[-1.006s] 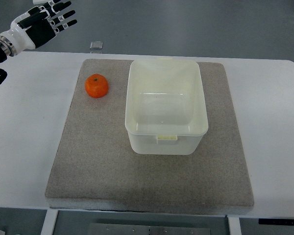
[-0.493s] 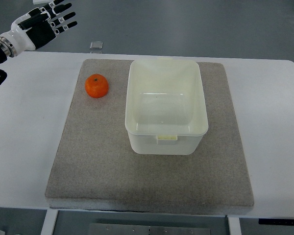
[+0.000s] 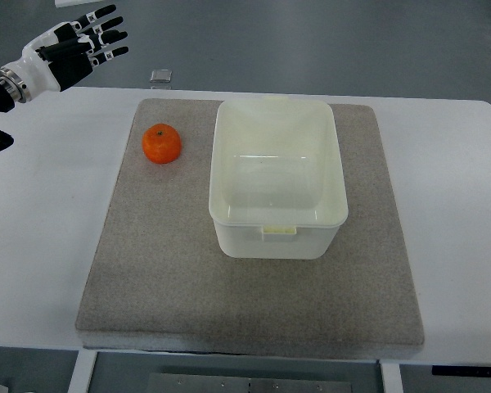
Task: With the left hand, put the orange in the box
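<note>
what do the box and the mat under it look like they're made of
The box looks like cream, slightly translucent plastic: smooth, glossy walls, moulded rim and front latch tab. The mat looks like grey-beige felt or woven fabric: matte, speckled, fuzzy surface.

No legible text, label or number on anything in view.

Change from the earlier views: the left hand [image 3: 65, 57], at the upper left corner beyond the counter's [image 3: 41, 213] far edge, has shifted slightly downward. Its spread fingers [image 3: 106, 37] now reach a little lower, and the wrist sits lower against the left border.
</note>
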`<move>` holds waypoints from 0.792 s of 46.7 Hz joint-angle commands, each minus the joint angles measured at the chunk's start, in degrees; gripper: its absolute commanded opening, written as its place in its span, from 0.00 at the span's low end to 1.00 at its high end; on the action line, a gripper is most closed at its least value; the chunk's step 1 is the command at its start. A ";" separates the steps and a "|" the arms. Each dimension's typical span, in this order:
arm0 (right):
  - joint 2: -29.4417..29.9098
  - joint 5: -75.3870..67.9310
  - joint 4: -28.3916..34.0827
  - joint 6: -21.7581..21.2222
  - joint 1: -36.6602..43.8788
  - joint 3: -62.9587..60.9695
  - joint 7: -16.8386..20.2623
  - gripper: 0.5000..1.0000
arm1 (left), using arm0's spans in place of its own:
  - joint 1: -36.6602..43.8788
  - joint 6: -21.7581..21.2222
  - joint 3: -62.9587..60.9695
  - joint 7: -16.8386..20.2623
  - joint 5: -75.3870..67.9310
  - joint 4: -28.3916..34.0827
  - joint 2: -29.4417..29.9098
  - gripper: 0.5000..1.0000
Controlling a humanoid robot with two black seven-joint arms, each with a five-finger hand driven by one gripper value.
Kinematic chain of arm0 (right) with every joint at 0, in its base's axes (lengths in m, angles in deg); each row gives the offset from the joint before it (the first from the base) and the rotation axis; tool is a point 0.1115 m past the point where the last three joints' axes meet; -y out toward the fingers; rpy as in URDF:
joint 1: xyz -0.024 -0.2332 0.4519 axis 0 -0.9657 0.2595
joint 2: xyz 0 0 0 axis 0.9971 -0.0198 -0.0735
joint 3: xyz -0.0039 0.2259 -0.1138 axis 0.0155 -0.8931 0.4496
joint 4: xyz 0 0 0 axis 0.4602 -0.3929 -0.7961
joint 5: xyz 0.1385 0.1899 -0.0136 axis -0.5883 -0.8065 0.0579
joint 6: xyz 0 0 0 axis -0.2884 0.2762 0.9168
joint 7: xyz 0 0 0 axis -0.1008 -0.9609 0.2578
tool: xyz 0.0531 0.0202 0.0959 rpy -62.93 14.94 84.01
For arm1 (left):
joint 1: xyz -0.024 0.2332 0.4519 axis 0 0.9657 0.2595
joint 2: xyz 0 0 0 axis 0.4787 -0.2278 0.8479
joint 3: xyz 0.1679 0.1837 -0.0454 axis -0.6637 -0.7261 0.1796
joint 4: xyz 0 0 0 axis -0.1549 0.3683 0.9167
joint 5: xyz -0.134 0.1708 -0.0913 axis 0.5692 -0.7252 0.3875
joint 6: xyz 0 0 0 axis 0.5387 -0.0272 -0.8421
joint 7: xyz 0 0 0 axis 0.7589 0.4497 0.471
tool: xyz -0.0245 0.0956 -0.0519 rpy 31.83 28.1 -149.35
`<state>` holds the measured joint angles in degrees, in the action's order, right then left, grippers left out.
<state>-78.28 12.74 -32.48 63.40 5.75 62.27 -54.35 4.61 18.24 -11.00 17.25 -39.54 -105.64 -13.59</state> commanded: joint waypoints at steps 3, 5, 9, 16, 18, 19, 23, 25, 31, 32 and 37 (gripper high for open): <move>0.00 0.00 0.00 0.00 -0.06 0.00 -0.02 0.86 | 0.02 0.00 0.04 2.78 -7.22 -0.31 0.03 0.98; 0.00 0.00 0.00 0.00 0.03 0.00 -0.02 0.86 | 0.02 0.00 0.04 2.78 -9.42 -0.31 -0.06 0.98; 0.00 0.00 0.00 0.00 0.03 0.00 -0.02 0.86 | -0.07 0.00 -0.22 2.87 -13.81 -0.31 -0.15 0.98; 0.00 0.00 0.00 0.00 0.03 0.00 -0.02 0.86 | -0.69 0.00 -0.31 2.87 -23.30 -0.22 -1.02 0.98; 0.00 0.00 0.00 0.00 0.03 0.00 -0.02 0.86 | -1.04 0.00 -0.31 2.87 -26.12 -0.22 -1.64 0.98; 0.00 0.00 0.00 0.00 -0.06 0.00 -0.02 0.86 | -1.13 0.00 -0.31 2.87 -27.43 -0.22 -1.99 0.98; 0.00 0.00 0.00 0.00 0.03 0.00 -0.02 0.86 | -1.30 0.00 -0.40 2.87 -31.48 -0.31 -2.35 0.98; 0.00 0.00 0.00 0.00 0.03 0.00 -0.02 0.86 | -1.65 0.00 -0.40 2.87 -33.33 -0.48 -2.35 0.98; 0.00 0.00 0.00 0.00 0.03 0.00 -0.02 0.86 | -2.09 0.00 -0.49 3.48 -39.04 -2.15 -1.91 0.98; 0.00 0.00 0.00 0.00 -0.06 0.00 -0.02 0.86 | -2.09 0.00 -0.49 3.92 -39.83 -2.50 -1.82 0.98; 0.00 0.00 0.00 0.00 0.03 0.00 -0.02 0.86 | -2.27 0.00 -0.58 6.03 -43.44 -3.12 -1.47 0.98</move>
<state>-78.28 12.74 -32.48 63.40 5.72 62.27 -54.37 2.52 18.25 -11.51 22.09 -80.72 -108.51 -15.18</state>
